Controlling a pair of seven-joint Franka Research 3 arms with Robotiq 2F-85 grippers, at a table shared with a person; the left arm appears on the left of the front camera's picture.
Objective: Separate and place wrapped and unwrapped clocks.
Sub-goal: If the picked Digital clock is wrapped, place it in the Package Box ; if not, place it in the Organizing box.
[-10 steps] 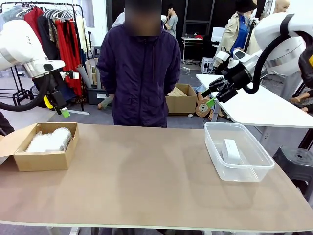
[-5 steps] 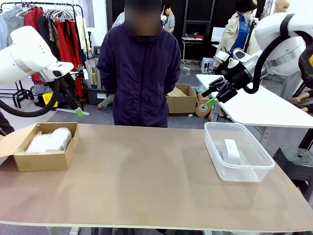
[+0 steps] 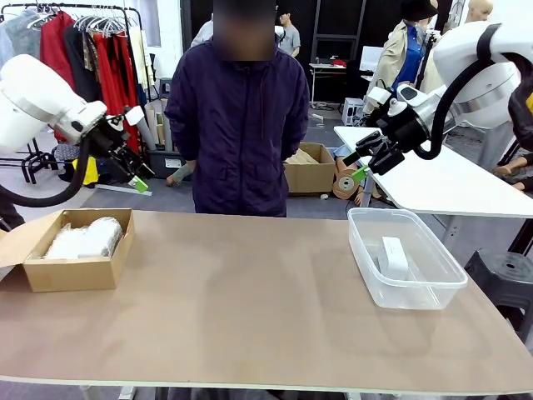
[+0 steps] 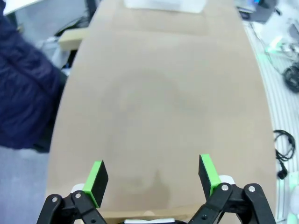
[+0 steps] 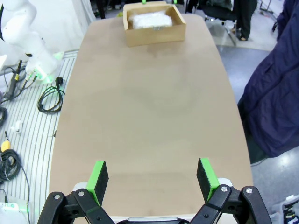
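on the worktop (image 3: 250, 308), wrapped clocks (image 3: 83, 237) sit in the cardboard box (image 3: 71, 271), the bare clock (image 3: 393, 257) in the clear tub (image 3: 375, 283); left tool (image 3: 137, 177) and right tool (image 3: 363, 165) hover open, empty. lift clear without knocking either container.

front faces person; wrists overlook table (image 3: 250, 292).

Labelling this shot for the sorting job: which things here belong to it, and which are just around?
Job:
wrapped clocks in cardboard box
unwrapped clock in clear plastic bin

Just around:
clothes rack
second white table
floor cables
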